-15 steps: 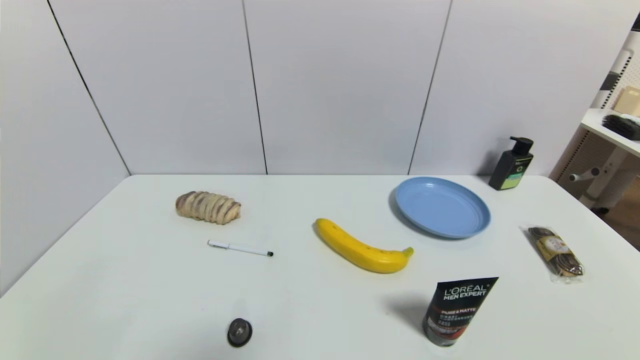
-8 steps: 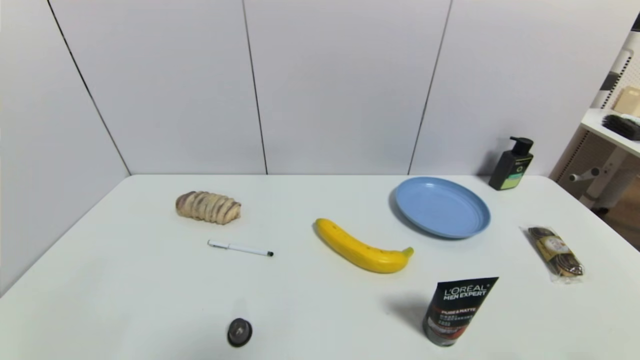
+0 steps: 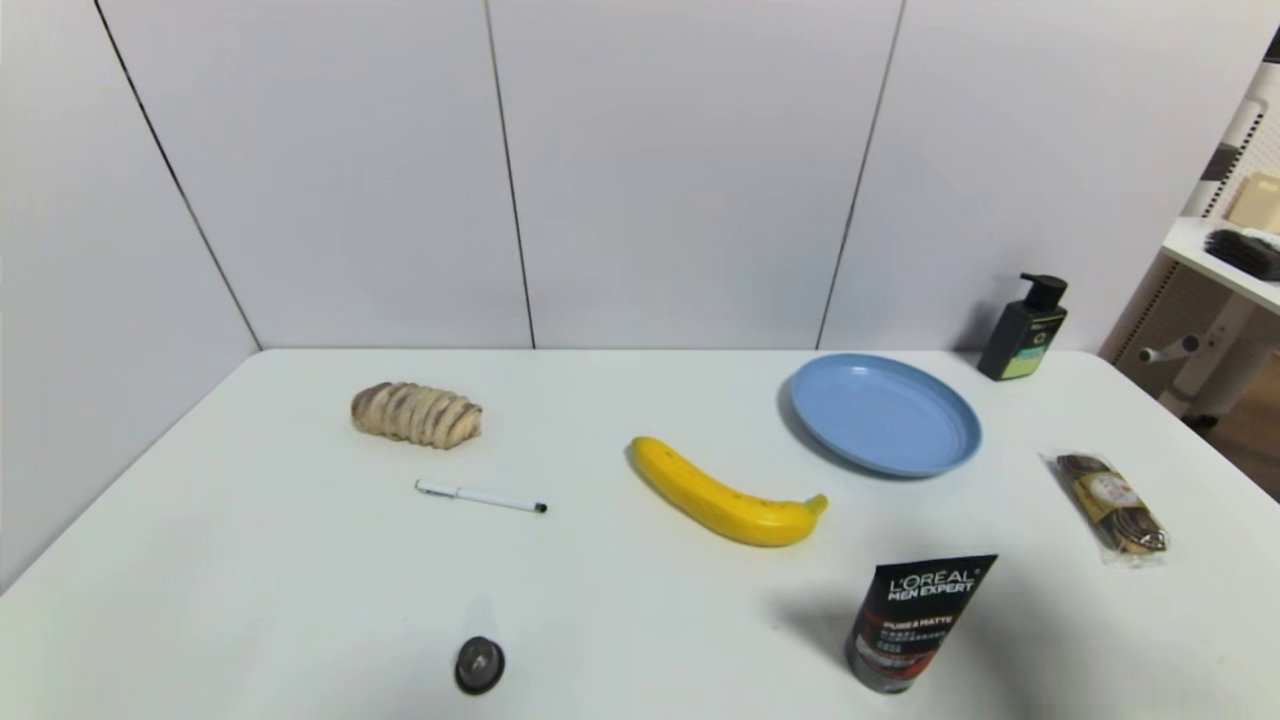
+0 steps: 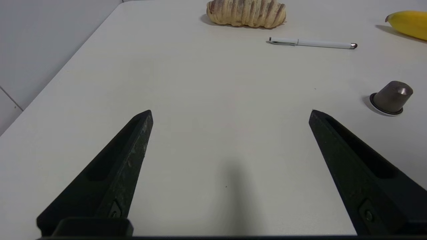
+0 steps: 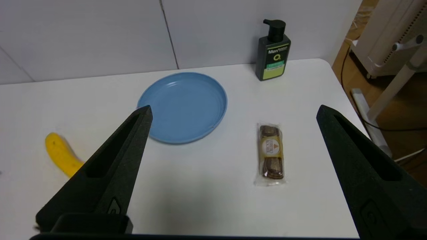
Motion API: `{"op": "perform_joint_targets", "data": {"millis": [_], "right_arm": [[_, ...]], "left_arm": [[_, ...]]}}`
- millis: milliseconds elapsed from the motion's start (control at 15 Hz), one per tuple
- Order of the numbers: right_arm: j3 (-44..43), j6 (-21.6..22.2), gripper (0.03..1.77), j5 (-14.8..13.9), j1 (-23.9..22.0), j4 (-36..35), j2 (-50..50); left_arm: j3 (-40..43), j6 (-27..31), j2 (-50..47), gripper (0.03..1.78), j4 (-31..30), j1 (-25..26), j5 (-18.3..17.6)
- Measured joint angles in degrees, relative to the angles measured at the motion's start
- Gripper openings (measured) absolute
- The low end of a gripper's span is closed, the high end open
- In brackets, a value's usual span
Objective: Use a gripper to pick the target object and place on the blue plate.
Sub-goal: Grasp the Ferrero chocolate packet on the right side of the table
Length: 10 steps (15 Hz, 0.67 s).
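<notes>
One cookie packet (image 3: pixel 1112 504) lies right of one blue plate (image 3: pixel 884 413).

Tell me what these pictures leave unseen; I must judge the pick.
- Both arms: absent from the head view.
- Right pincer: only its open fingers show in the right wrist view; height above the cookie packet unclear.
- Banana: partly hidden behind a finger.

Cookie packet (image 3: pixel 1111 504) (clear, gold-labelled) lies flat near empty blue plate (image 3: pixel 884 413).
</notes>
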<state>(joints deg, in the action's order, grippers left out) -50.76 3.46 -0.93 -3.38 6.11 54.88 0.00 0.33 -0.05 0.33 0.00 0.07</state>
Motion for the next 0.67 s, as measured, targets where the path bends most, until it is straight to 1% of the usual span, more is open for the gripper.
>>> {"op": "perform_joint_targets", "data": {"millis": [267,400,533,667], "right_arm": [[-7.8,-0.2,1.7,0.1,-3.8,0.0,14.1],[-9.7,-1.2,1.7,0.1,-5.9,0.3,19.8],[-10.8,-3.7,1.7,0.2,-8.4,2.2,24.8],[-11.5,-7.1,1.7,0.1,-10.3,6.7,28.7]], "left_arm": [[0.0,0.0,0.0,1.69,0.0,0.0,0.0],[0.0,0.0,0.0,1.69,0.0,0.0,0.0],[0.0,0.0,0.0,1.69,0.0,0.0,0.0],[0.0,0.0,0.0,1.69,0.0,0.0,0.0]]}}
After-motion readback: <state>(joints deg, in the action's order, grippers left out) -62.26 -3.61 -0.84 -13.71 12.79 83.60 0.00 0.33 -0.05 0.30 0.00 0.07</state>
